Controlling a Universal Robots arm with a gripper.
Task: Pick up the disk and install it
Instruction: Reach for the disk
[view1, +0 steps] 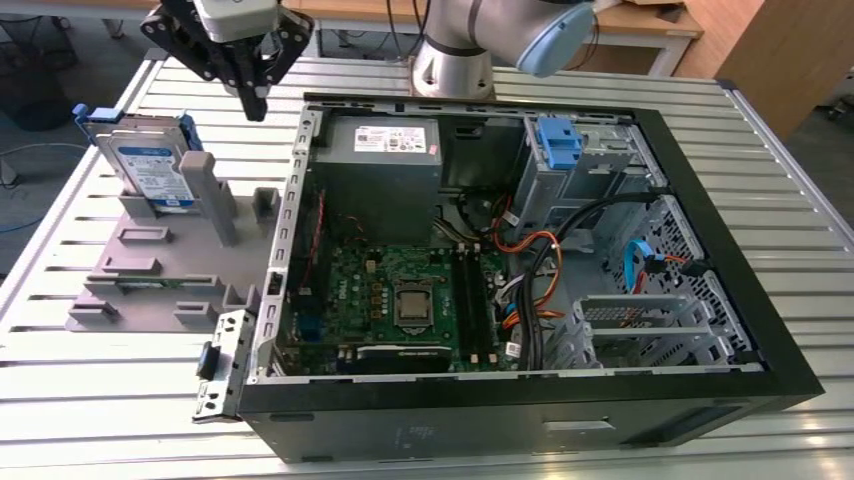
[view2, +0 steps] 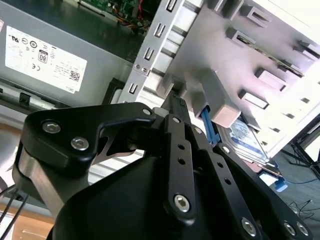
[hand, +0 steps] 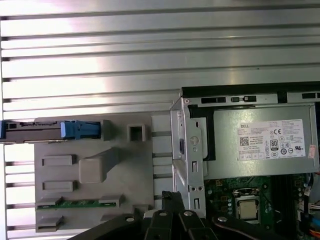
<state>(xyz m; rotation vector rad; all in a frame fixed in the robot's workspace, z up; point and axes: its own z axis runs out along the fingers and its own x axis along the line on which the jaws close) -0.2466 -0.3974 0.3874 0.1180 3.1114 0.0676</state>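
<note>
The disk is a silver drive with a white-and-blue label in a blue carrier, standing on edge in a slot at the far end of a grey fixture. The first wrist view shows the disk edge-on, and in the second wrist view the disk lies behind a grey post. My gripper hangs above the table between the fixture and the computer case, to the exterior view's right of the disk and apart from it. Its black fingers are shut together and hold nothing.
The open case shows a grey power supply, a motherboard, cables, and a drive bay with a lone blue bracket. The arm's base stands behind the case. A slatted metal table carries everything.
</note>
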